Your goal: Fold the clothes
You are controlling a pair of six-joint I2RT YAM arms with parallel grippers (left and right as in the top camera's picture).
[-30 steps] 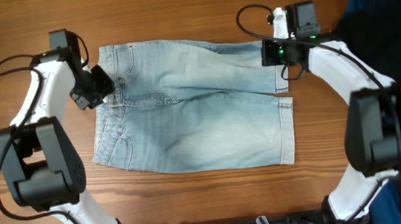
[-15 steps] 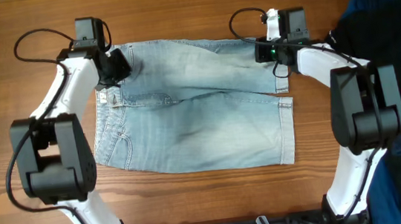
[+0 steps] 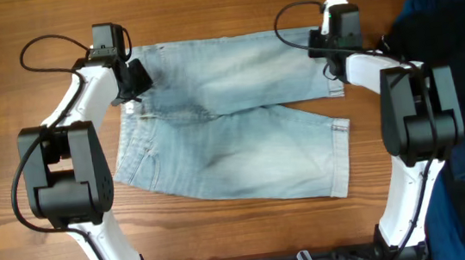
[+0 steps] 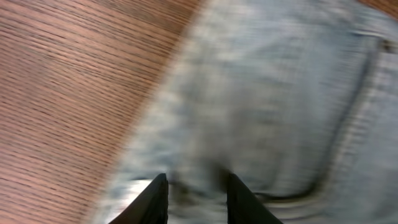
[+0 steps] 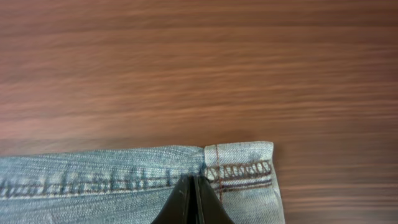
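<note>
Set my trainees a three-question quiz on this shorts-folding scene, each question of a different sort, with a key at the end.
1. True or false: the denim shorts are already folded in half on the table.
2. Which part of the shorts does the right gripper pinch? A. the waistband B. a hemmed leg end C. a pocket
3. Fill in: the left gripper has denim between its fingers at the shorts' ____ end.
Key: 1. False, both legs lie spread out. 2. B. 3. waistband.
</note>
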